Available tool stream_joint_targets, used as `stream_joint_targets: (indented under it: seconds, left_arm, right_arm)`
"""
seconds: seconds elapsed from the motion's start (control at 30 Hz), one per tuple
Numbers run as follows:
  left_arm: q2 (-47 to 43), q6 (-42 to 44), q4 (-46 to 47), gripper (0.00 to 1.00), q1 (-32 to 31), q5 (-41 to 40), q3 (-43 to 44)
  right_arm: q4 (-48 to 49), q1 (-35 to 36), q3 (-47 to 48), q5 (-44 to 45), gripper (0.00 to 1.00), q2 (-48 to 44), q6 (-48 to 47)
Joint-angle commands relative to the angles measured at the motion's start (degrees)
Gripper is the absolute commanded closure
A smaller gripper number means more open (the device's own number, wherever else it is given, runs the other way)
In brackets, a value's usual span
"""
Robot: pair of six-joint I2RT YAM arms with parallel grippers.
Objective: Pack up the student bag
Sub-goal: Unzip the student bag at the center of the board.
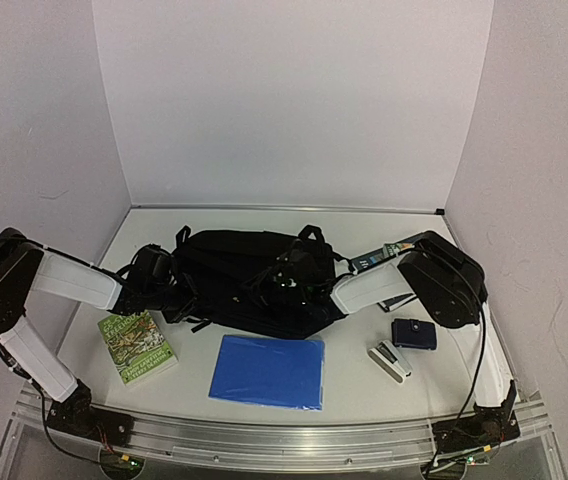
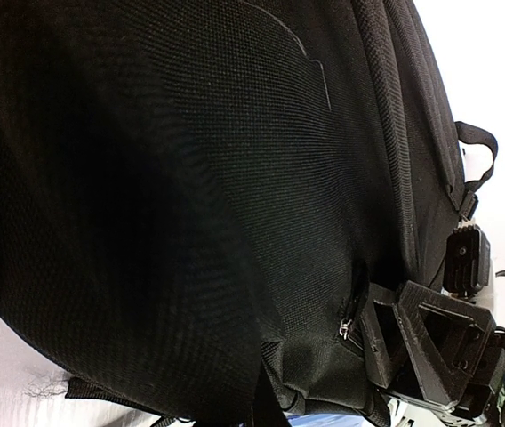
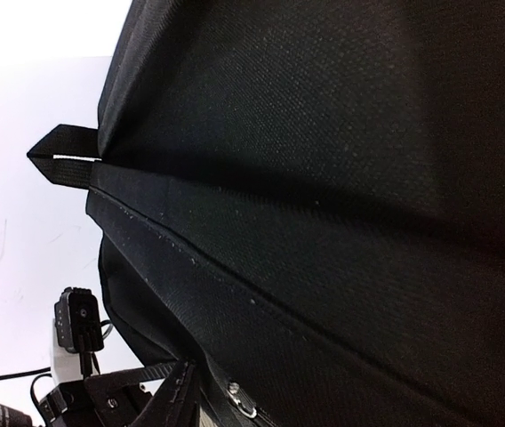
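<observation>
The student bag (image 1: pixel 239 272), a black fabric backpack, lies flat in the middle of the table with its straps spread. My left gripper (image 1: pixel 177 296) is at the bag's left edge. Its fingers are buried in a bunched fold of fabric (image 2: pixel 275 356) and it is shut on that fabric. My right gripper (image 1: pixel 302 287) presses into the bag's right half. In the left wrist view its black fingers (image 2: pixel 388 342) sit against the bag beside a small metal zipper pull (image 2: pixel 346 327). They are still partly open and closing. The right wrist view shows mostly bag fabric and the zipper pull (image 3: pixel 245 406).
In front of the bag lie a green book (image 1: pixel 136 346) and a blue folder (image 1: pixel 269 370). A white and grey stapler (image 1: pixel 390 361) and a dark blue pouch (image 1: pixel 414 333) rest at the right. Another book (image 1: pixel 389 251) lies behind the right arm. Walls enclose three sides.
</observation>
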Motion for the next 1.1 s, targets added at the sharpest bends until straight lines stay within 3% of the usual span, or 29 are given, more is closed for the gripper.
stream_joint_targets:
  seconds: [0.0, 0.2, 0.53, 1.07]
  left_arm:
    - [0.92, 0.75, -2.02, 1.00, 0.13, 0.90, 0.80]
    - [1.13, 0.92, -2.06, 1.00, 0.17, 1.11, 0.99]
    - [0.51, 0.90, -2.71, 1.00, 0.17, 0.55, 0.43]
    - [-0.68, -0.22, -5.18, 1.00, 0.74, -2.28, -0.37]
  right_arm:
    - [-1.95, 0.92, 2.30, -1.02, 0.66, 2.65, 1.20]
    - [-1.92, 1.10, 3.04, -1.13, 0.72, 4.23, 1.50]
    - [-0.38, 1.19, 2.61, 0.32, 1.00, 4.66, 0.96]
    - [-1.36, 2.12, -7.84, 14.97, 1.00, -7.31, -6.08]
